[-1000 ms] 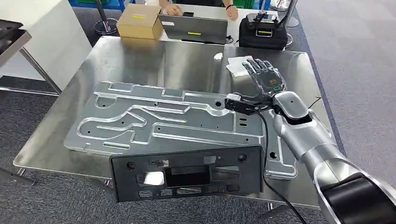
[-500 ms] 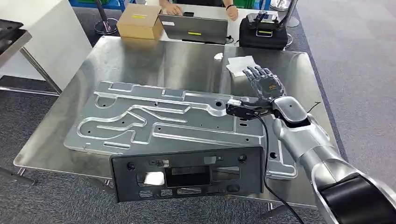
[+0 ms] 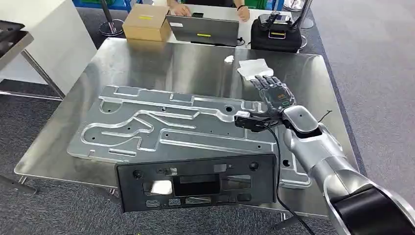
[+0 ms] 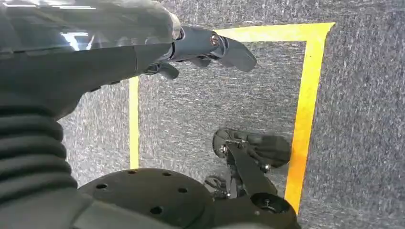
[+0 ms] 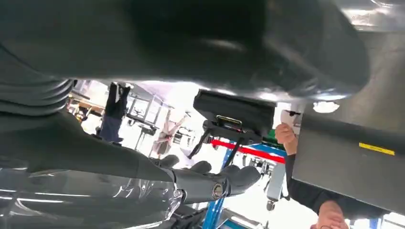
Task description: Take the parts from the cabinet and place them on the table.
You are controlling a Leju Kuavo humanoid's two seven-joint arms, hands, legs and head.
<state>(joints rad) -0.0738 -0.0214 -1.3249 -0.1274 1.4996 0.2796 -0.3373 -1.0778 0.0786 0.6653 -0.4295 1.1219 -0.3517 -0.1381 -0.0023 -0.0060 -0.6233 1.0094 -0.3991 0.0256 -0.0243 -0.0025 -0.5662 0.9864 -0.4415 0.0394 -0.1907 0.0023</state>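
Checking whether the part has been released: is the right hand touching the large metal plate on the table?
Cannot tell. In the head view the right hand, fingers spread, overlaps the metal plate's far end, but neither contact nor gap shows plainly.

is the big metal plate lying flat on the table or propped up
Lying flat: the metal plate rests with its whole face on the table, no edge lifted.
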